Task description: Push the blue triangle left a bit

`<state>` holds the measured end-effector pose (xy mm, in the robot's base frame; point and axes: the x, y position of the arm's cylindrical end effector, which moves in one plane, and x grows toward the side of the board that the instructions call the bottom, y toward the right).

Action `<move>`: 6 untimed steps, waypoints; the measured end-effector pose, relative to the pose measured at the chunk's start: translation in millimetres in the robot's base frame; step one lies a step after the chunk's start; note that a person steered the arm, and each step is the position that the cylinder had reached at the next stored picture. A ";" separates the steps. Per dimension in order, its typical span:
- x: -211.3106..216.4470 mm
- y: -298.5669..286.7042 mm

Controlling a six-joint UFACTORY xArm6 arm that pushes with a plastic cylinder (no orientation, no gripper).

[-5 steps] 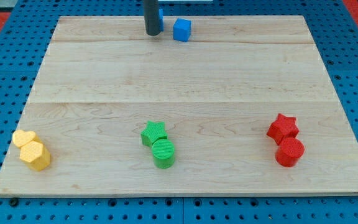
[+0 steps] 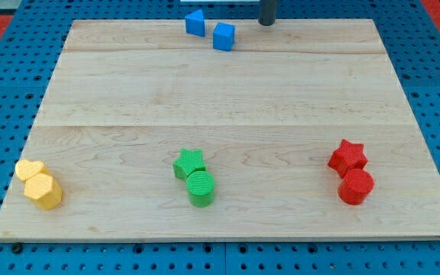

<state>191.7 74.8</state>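
Observation:
The blue triangle (image 2: 195,22) lies at the top edge of the wooden board (image 2: 220,99), just left of a blue cube (image 2: 223,36). My tip (image 2: 266,23) is at the view's top, right of both blue blocks, about a block's width from the cube and touching neither.
A green star (image 2: 189,163) and green cylinder (image 2: 201,187) sit at the bottom middle. A red star (image 2: 347,156) and red cylinder (image 2: 356,186) are at the bottom right. A yellow heart (image 2: 29,169) and yellow hexagon (image 2: 43,190) are at the bottom left.
My tip has moved from in front of the blue triangle, left of the cube, to the right of the cube. The blue triangle is now uncovered. It has moved slightly right; no other block has moved.

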 end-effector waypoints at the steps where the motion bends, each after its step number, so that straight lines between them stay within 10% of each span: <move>1: 0.9 -25.9; 6: 64.9 -186.2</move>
